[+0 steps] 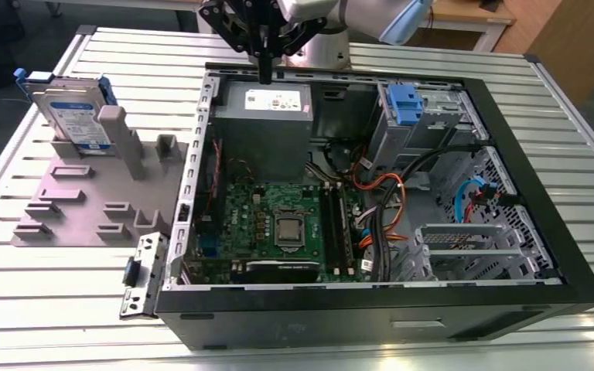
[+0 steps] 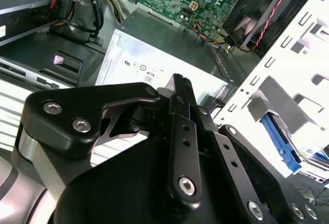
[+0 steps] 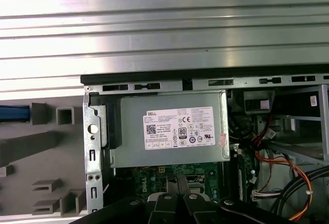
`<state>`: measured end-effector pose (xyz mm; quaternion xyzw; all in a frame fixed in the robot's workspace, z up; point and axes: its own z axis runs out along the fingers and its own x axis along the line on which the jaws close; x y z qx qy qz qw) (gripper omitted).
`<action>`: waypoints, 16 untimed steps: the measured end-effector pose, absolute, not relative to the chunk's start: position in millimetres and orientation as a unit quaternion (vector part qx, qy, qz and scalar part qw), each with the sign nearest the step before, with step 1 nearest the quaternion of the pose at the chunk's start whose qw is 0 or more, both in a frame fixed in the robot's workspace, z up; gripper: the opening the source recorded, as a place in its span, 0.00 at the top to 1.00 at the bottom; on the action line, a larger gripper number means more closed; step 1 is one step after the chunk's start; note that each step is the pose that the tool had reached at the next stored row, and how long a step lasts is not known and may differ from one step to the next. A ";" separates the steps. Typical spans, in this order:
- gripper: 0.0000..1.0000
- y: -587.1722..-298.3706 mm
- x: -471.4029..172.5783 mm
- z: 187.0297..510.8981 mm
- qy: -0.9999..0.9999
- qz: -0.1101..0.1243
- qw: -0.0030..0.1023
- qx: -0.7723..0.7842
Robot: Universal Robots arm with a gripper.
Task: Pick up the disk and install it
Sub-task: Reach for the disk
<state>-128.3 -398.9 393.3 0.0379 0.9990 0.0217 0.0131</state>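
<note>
Item: disk, white-and-blue label. You'll find it standing upright in the grey holder at ten o'clock in the exterior view, beside the open computer case.
Case contents: green motherboard; grey metal box bearing a white printed sticker; blue clip at one o'clock.
Gripper: fingers together, holding nothing, over the case's twelve o'clock rim, well apart from the disk.
</note>
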 end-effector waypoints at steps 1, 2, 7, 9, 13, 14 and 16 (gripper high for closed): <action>0.89 -398.9 -128.5 393.3 0.999 0.022 0.013 0.038; 0.89 -398.9 -128.5 393.3 0.999 0.022 0.013 0.038; 0.89 -399.0 -130.0 393.3 0.999 0.022 0.013 0.038; 0.89 -398.9 -130.5 393.3 0.999 0.022 0.013 0.038; 0.89 -398.9 -133.3 393.3 0.999 0.022 0.013 0.038; 0.89 -398.9 -133.5 393.3 0.999 0.022 0.013 0.038; 0.89 -398.9 -133.9 393.3 0.999 0.022 0.013 0.038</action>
